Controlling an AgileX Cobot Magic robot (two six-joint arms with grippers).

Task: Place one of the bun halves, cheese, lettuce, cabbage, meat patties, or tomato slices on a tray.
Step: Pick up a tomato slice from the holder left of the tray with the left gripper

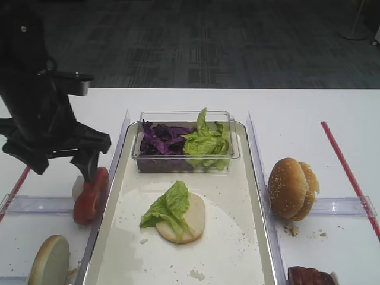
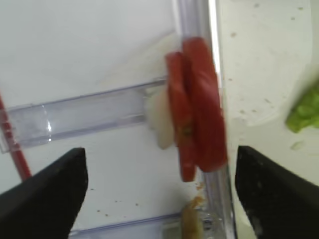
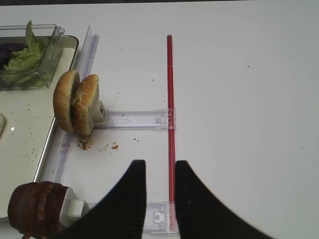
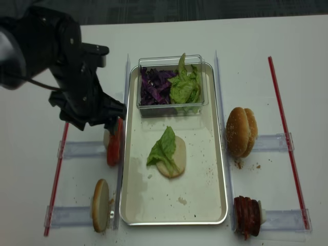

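The tomato slices [image 2: 197, 107] are seen standing on edge, packed face to face, just outside the left rim of the tray [image 1: 249, 237]. They are round, flat and bright red, with a paler patch on one face, and a whitish block [image 2: 160, 119] is pressed against their outer side at the end of a clear plastic rail [image 2: 79, 117]. The left gripper [image 2: 159, 186] is held above them with its jaws spread wide, one black finger on each side of the stack; nothing is gripped, and the slices are not touched in the wrist view.

On the tray floor, a bun half [image 1: 185, 219] lies cut face up with a ruffled light green lettuce leaf [image 1: 167, 208] draped over its left part. At the far end of the tray a clear tub [image 1: 185, 142] is filled with purple cabbage [image 1: 161, 138] on the left and more lettuce on the right.

The right gripper [image 3: 160, 191] is seen over bare table, its fingers slightly parted and holding nothing.
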